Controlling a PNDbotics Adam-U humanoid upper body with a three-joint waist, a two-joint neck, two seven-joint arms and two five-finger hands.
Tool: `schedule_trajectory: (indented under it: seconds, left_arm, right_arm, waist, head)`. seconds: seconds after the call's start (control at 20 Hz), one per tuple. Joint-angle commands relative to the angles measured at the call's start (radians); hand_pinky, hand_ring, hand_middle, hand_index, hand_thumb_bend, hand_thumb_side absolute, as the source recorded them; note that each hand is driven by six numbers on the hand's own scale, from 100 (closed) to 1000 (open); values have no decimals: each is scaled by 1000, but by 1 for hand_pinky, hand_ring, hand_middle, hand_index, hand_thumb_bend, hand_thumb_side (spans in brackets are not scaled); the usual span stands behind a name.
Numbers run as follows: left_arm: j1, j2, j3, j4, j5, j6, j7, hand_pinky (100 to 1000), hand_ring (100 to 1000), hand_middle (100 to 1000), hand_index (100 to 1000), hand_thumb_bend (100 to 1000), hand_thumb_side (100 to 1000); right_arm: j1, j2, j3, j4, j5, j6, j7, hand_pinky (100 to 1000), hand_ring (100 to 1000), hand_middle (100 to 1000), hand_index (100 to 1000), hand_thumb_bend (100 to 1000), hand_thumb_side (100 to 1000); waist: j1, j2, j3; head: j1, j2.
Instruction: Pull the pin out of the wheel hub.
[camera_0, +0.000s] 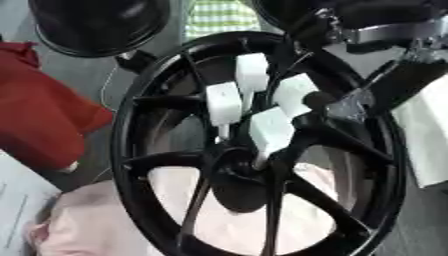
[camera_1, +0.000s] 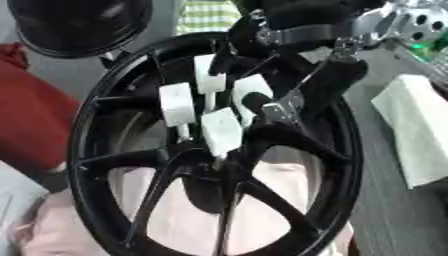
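Black and glossy, the wheel hub fills most of both views, lying nearly flat with its face turned toward the camera and its spokes fanning out from a dark centre; its lower rim is cut off by the bottom edge. Four white block-headed pins stand out of the centre toward the camera and upward, each on a thin pale stem: an upper pin, a left pin, a right pin and a lower pin. Their long axes run from the hub centre up and outward, the stems partly hidden behind the blocks.

Behind the spokes lies a pale pink cloth, seen through the openings and spreading to the lower left. A red cloth lies at the left, a second black wheel sits at the upper left, cut off by the top edge, and a white folded cloth rests on the grey table at the right.

From the upper right the right hand reaches in over the rim, black against the black wheel and hard to separate from it; a dark fingertip touches the right pin's block, but whether the fingers close round it cannot be told. No left hand shows.
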Motion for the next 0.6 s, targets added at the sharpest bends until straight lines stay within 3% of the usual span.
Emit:
schedule_trajectory:
  seconds: [0.05, 0.6]
  left_arm:
    - [-8, 24, 2, -17, -6, -1, -5, 648, 643, 562, 725, 100, 751]
    - [-8, 20, 0, -15, -7, 0, -9, 648, 644, 563, 725, 100, 756]
  right_arm:
    - [5, -45, -26, -13, 29, 0, -29, 908, 869, 728, 889, 100, 384]
    - [49, -56, -33, -13, 93, 17, -60, 923, 926, 788, 914, 100, 539]
  waist:
    - [2, 1, 2]
    - [3, 8, 3]
  head:
    - [2, -8]
    - [-1, -9]
